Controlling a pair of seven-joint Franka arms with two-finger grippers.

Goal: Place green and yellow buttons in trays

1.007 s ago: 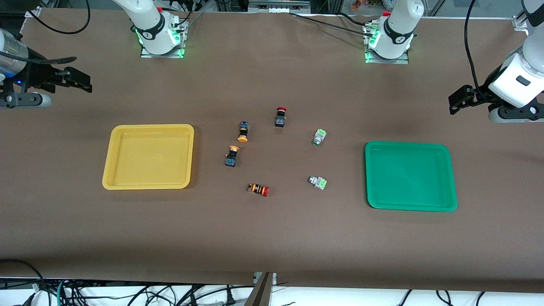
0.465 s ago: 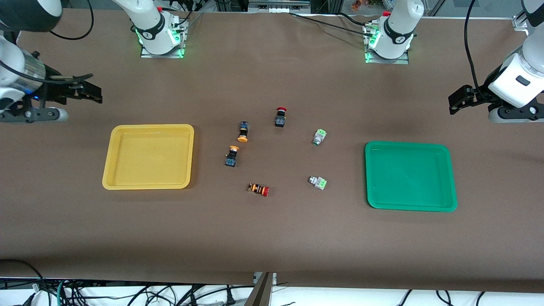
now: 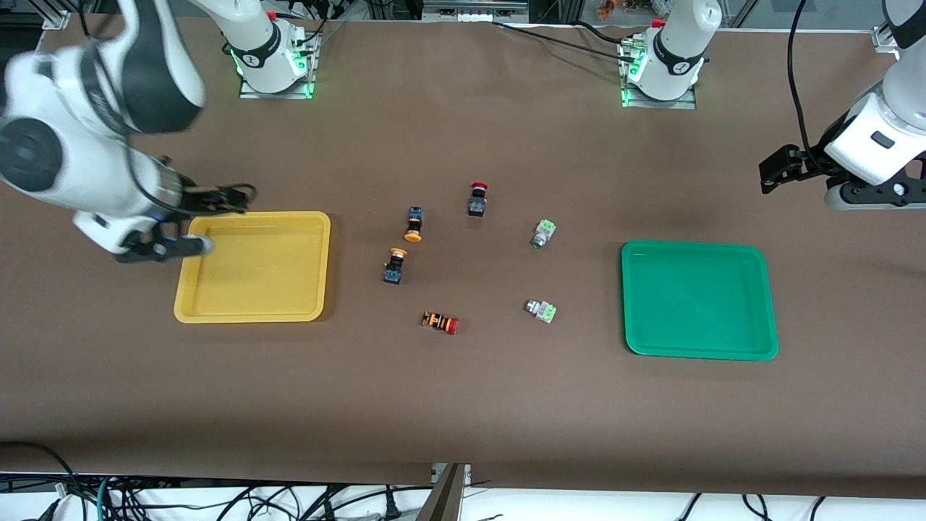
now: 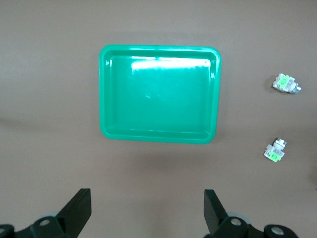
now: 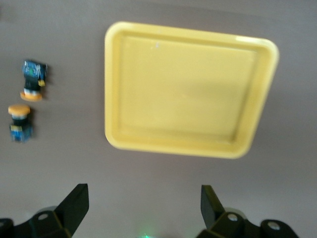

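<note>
Moved: right gripper [image 3: 230,199] now over yellow tray [image 3: 252,313] rim, fingers apart.
Yellow buttons [image 3: 413,223]: beside tray, well apart from gripper.
Left gripper [image 3: 772,174]: waits, spread wide.

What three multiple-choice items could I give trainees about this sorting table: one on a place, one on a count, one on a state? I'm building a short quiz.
1. What is the right gripper over?
A. the edge of the yellow tray
B. the green tray
C. the red-capped buttons

2. How many green and yellow buttons lie on the table outside the trays?
A. two
B. three
C. four

3. What state is the left gripper in?
A. shut on a button
B. open and empty
C. resting in a tray

Key:
1 A, the front view shows its fingers above that tray's edge toward the robot bases.
2 C, two yellow-capped buttons and two pale-green buttons lie between the trays, both of which hold nothing.
3 B, the left wrist view shows its fingers spread apart with nothing between them.
</note>
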